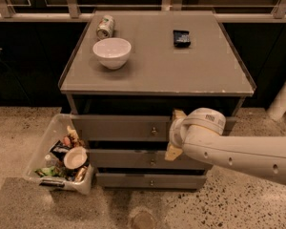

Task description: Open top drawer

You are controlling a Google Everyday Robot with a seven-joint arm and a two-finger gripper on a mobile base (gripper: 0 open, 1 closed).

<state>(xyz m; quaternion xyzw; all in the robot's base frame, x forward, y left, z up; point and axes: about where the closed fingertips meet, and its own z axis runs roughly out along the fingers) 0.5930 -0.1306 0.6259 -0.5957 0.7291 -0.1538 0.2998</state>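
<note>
Speckled floor (229,213) and a dark railed wall frame the grey cabinet (157,70) I'm working at. My gripper (174,133) sits against the front of the top drawer (114,128), just to the right of its small round knob (154,130). The two tan fingertips (177,114) are spread, one high and one low, with nothing between them, so I read it as open and not yet on the knob.

I judge the step in hand to be lining up for the grasp. I'd ease left until the knob lies squarely between the tips, close firmly, and only then pull. The knob is small and smooth-looking, and a shallow pinch could slip off.

The drawer is the uppermost of three fronts, directly under the tabletop. Its face points toward the camera and its long axis runs left to right, parallel to the cabinet's front edge. The pull should therefore go straight out toward me, square to that axis — any sideways drag from my arm (248,154), which reaches in low from the right, could bind it.

Further out, a white bowl (112,51), a can (105,26) on its side and a dark packet (181,37) rest on top, so I'd pull gently. A bin (38,151) of rubbish stands on the floor at the cabinet's left corner, clear of the arm.
</note>
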